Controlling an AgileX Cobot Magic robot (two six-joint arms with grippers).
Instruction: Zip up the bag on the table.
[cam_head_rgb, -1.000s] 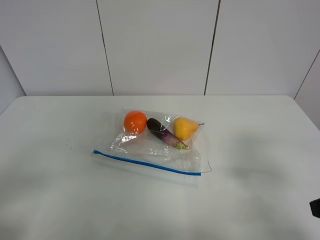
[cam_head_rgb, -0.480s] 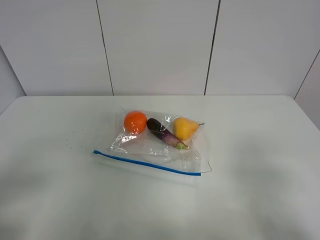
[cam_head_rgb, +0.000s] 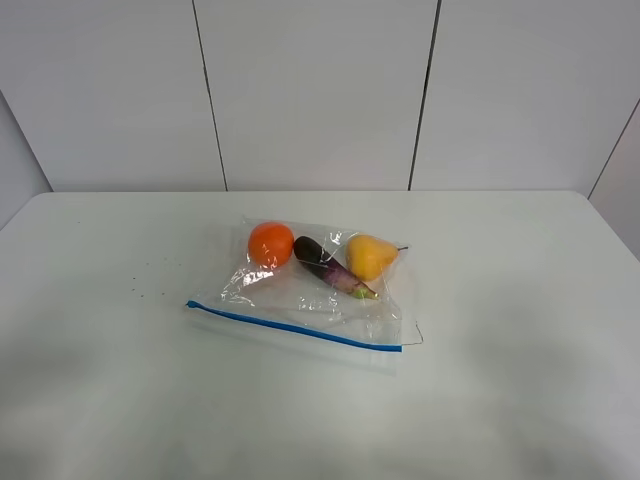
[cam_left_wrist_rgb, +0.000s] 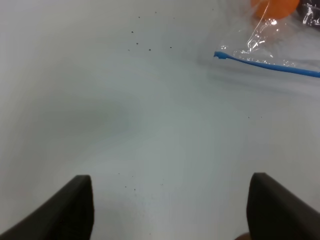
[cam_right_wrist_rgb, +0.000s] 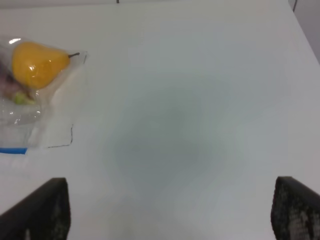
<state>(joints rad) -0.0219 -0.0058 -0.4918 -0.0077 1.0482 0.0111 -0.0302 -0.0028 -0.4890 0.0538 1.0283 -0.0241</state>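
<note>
The clear plastic bag (cam_head_rgb: 320, 295) lies flat in the middle of the white table (cam_head_rgb: 520, 300). Through it show an orange fruit (cam_head_rgb: 270, 243), a purple eggplant (cam_head_rgb: 327, 266) and a yellow pear (cam_head_rgb: 370, 256). Its blue zip strip (cam_head_rgb: 295, 327) runs along the near edge. No arm shows in the high view. My left gripper (cam_left_wrist_rgb: 170, 210) is open above bare table, with the strip's end (cam_left_wrist_rgb: 270, 64) and the orange fruit (cam_left_wrist_rgb: 275, 7) far from it. My right gripper (cam_right_wrist_rgb: 170, 215) is open above bare table, with the pear (cam_right_wrist_rgb: 37, 64) and the bag's corner (cam_right_wrist_rgb: 62, 135) off to one side.
Grey wall panels (cam_head_rgb: 320, 90) stand behind the table's far edge. A few dark specks (cam_head_rgb: 140, 285) dot the table left of the bag.
A dark bit of the right arm at the lower right edge of the high view one second ago has gone out of view. The bag has not moved.
</note>
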